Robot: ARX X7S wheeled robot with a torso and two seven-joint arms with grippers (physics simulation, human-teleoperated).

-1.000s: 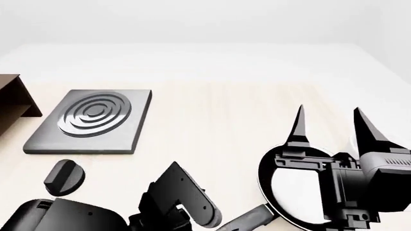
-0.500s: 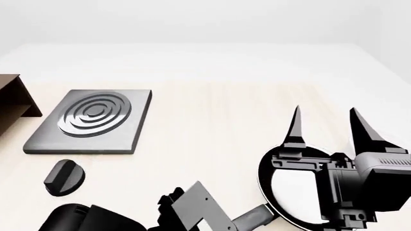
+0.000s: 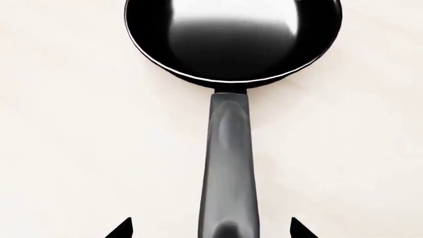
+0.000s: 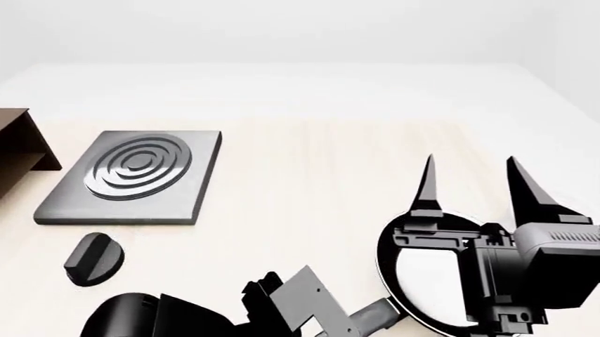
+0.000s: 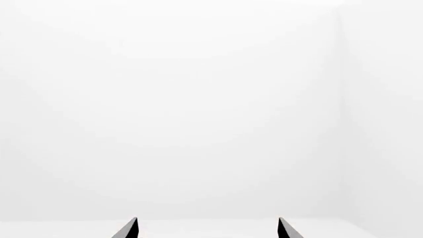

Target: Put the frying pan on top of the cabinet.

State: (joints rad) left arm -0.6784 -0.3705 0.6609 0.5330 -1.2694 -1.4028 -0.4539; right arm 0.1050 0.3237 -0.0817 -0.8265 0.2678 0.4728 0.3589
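Black frying pan (image 4: 426, 270) lies flat at 5 o'clock on the table (image 4: 310, 182); brown cabinet (image 4: 19, 151) at 9 o'clock.

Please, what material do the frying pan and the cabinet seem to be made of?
The frying pan looks like black coated metal, glossy: its inside reflects a bright patch of light. Its handle seems dark grey plastic or metal with a soft sheen. The cabinet looks like dark brown wood, matte, though only its edge shows.

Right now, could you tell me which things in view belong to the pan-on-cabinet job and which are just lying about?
For the job:
- frying pan, its handle between the open left gripper's fingertips
- cabinet, at the head view's left edge

Lying about:
- burner plate
- round black knob
- right gripper, open, holding nothing
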